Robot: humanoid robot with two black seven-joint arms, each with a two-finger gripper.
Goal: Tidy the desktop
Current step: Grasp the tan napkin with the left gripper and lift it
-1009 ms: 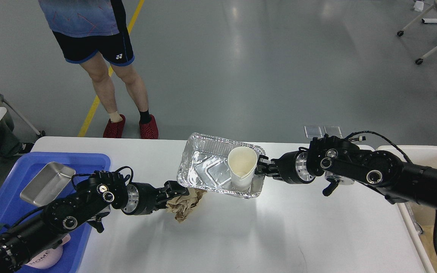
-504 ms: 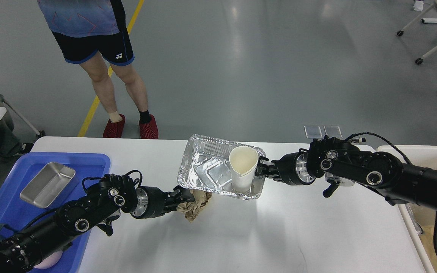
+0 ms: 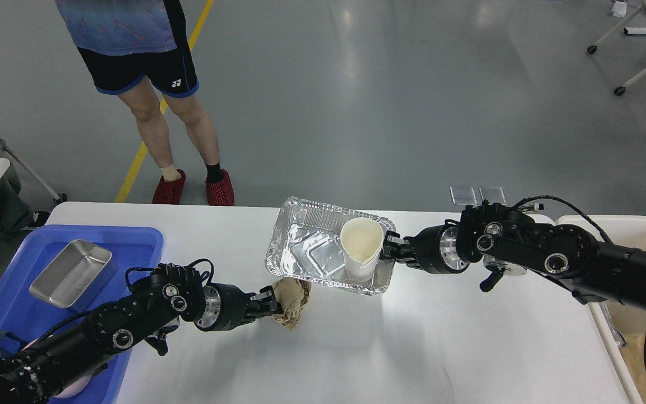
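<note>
The desktop (image 3: 356,348) fills the lower half of the frame. At lower centre a crumpled brown paper wad (image 3: 292,295) is pinched in the closed jaws of the left gripper (image 3: 272,303); it is judged light and soft, so any fold can be squeezed. Just above it an aluminium foil tray (image 3: 306,252) holding a paper cup (image 3: 361,249) is met at its right rim by the right gripper (image 3: 393,247), whose jaws are shut on it. The thin foil is judged flimsy and easily bent; the rim is the likeliest hold.

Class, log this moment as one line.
left gripper: shut on crumpled paper | right gripper: holds foil tray | paper cup: in tray
</note>
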